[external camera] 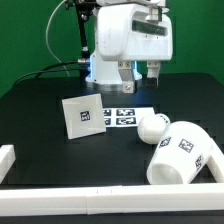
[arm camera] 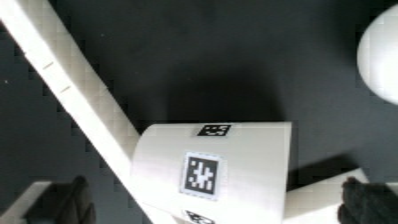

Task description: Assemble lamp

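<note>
From the exterior view's left: a white rail (external camera: 8,160) edges the black tabletop (external camera: 40,105). The lamp's square base (external camera: 82,116) sits next, its tag showing, just beside the marker board (external camera: 122,116). Above that board hang the jaws, spread wide apart and holding nothing. Further right the round bulb (external camera: 152,126) rests just beside the shade (external camera: 185,155), which lies on its side.
</note>
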You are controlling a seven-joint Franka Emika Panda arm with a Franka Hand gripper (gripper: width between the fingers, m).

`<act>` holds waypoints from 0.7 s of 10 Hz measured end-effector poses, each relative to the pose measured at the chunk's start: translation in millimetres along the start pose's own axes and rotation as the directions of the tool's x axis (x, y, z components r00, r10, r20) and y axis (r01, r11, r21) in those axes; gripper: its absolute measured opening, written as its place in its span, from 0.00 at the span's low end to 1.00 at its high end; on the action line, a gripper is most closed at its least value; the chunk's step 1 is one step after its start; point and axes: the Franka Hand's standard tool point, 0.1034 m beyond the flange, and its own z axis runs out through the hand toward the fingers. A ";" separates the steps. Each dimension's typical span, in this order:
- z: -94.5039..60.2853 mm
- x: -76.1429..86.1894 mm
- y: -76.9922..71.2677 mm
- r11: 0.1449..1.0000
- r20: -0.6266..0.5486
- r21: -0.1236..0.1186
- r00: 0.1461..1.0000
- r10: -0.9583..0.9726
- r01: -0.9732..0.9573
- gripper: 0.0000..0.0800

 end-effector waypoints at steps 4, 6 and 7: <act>1.9 16.9 2.7 0.801 0.026 0.052 0.803 0.596 -0.597 0.87; 1.6 20.6 0.4 0.739 0.026 0.070 0.742 0.670 -0.670 0.87; 1.6 21.7 -0.9 0.692 0.031 0.078 0.695 0.718 -0.718 0.87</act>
